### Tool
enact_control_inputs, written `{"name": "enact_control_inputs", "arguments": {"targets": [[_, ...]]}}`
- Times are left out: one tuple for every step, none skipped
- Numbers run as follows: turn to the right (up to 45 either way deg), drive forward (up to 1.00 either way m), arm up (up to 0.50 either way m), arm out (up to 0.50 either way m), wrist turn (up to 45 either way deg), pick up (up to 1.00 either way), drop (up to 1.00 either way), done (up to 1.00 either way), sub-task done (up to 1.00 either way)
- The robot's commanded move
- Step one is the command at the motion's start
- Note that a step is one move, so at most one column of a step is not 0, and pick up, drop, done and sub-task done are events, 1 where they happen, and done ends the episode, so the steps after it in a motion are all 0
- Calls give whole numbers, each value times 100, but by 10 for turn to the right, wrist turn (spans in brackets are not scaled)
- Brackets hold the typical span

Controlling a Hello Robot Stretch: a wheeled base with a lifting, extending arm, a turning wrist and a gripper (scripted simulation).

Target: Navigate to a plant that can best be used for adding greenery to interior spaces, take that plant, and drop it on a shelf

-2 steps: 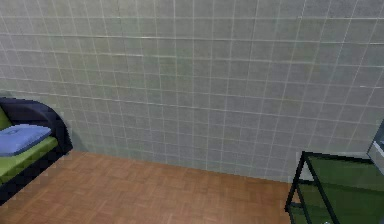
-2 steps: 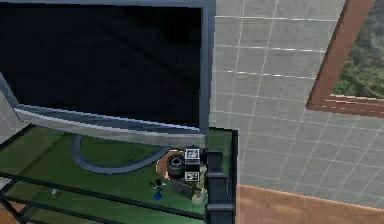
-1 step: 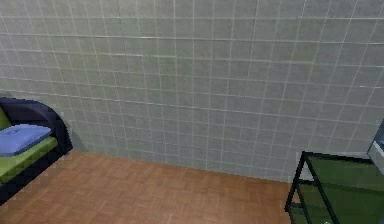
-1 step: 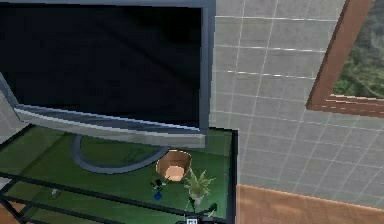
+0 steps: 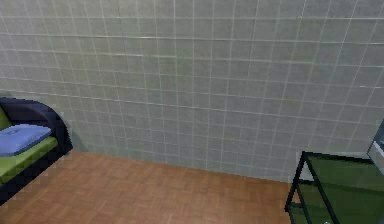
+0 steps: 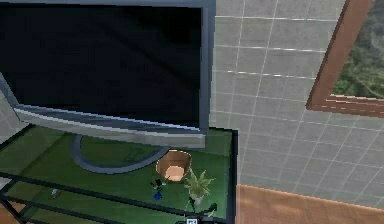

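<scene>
Forward view down at tiled wall [image 5: 200, 90]; arm side view close on glass stand [image 6: 40, 150], common to both.

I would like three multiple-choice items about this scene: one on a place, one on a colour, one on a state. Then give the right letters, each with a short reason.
1. Where is the plant?
A) on the floor
B) on the stand, beside the bowl
C) on a bed

2. What colour is the pillow on the sofa?
A) blue
B) red
C) white

3. How is the TV screen?
A) showing a film
B) cracked
C) dark

Key:
1 B: the plant stands on the green glass, just right of the bowl.
2 A: a blue pillow lies on the green seat.
3 C: the screen is plain black.
</scene>
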Motion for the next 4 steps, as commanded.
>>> {"name": "enact_control_inputs", "arguments": {"targets": [[0,0,10,0,0,0,0,0,0],[0,0,40,0,0,0,0,0,0],[0,0,0,0,-450,0,0,0,0],[0,0,0,0,-450,0,0,0,0]]}}
